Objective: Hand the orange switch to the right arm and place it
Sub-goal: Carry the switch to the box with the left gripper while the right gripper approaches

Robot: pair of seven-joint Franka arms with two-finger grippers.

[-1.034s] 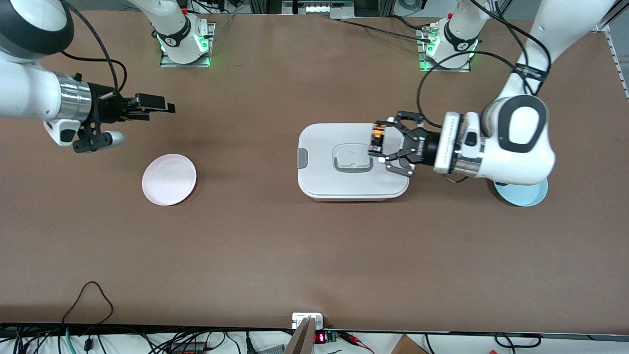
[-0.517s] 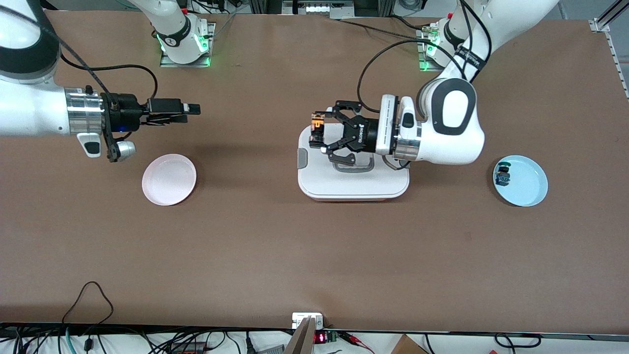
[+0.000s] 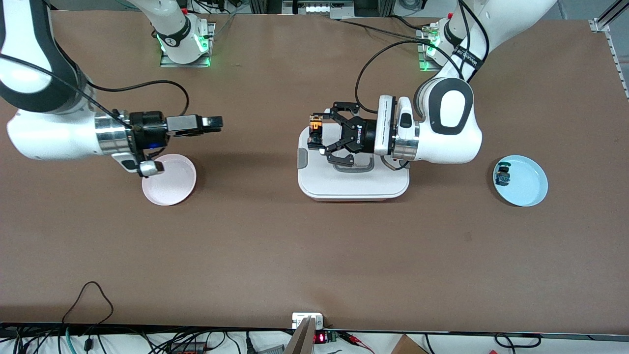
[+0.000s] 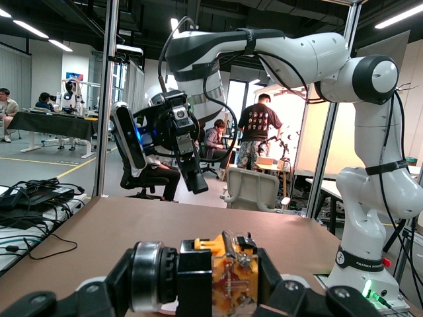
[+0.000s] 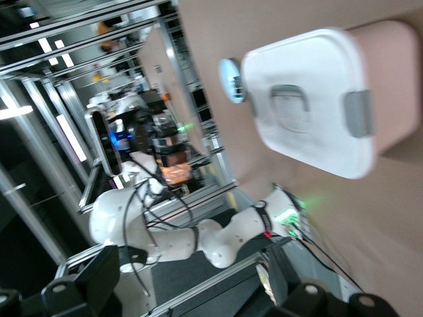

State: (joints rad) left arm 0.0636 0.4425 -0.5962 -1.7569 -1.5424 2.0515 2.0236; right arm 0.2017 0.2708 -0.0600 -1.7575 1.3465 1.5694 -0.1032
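The left gripper (image 3: 317, 133) grips the orange switch (image 3: 316, 127) above the white box (image 3: 354, 184). Beside that box, the right gripper (image 3: 212, 123) hangs open over bare table.

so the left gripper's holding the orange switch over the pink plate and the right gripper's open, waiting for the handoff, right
Not quite. The left gripper holds the orange switch over the white lidded box, not over the pink plate; the front view shows it. The plate lies toward the right arm's end of the table, beside the right gripper. The rest stands: the right gripper's jaws are open, with nothing in them.
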